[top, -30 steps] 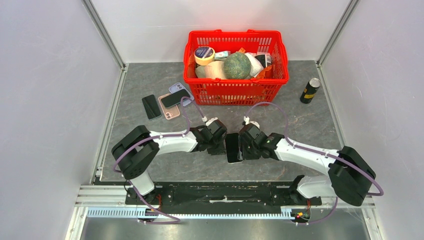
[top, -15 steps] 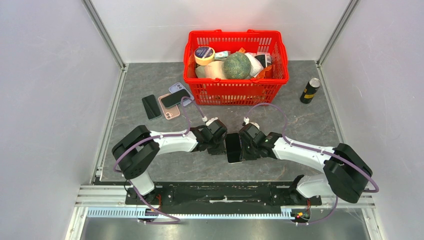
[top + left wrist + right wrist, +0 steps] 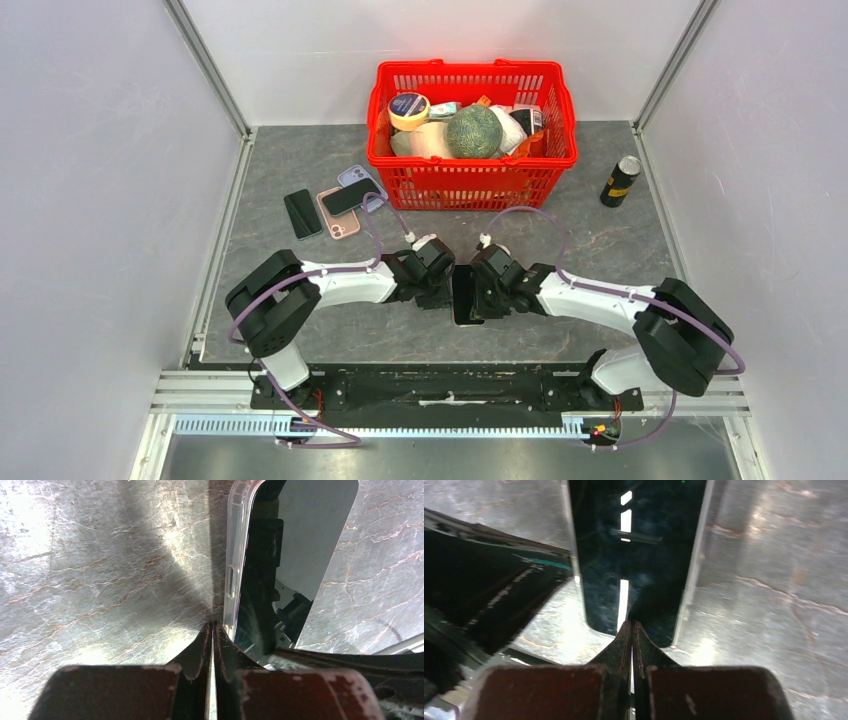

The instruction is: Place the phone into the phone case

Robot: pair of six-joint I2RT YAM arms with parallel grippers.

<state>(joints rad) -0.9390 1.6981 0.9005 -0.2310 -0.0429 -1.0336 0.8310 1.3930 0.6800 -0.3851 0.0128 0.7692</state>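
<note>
A black phone [image 3: 462,300] lies screen up on the table between my two grippers, inside a clear phone case [image 3: 233,555] whose rim shows along its long edges. In the right wrist view the dark screen [image 3: 644,555] sits between the clear rims of the case [image 3: 696,555]. My left gripper [image 3: 446,290] is shut on nothing, and its tips [image 3: 213,626] rest at the case's left edge. My right gripper [image 3: 481,294] is also shut on nothing, with its tips [image 3: 631,625] over the near end of the screen. Whether they press on the glass I cannot tell.
A red basket [image 3: 470,185] full of groceries stands at the back. A black and yellow can [image 3: 620,180] stands to its right. Several other phones and cases, black [image 3: 303,213], pink [image 3: 338,222] and lilac [image 3: 358,177], lie at the back left.
My right gripper has gone from half open to shut and slid left onto the phone's right side. The left gripper and the phone have stayed put.
</note>
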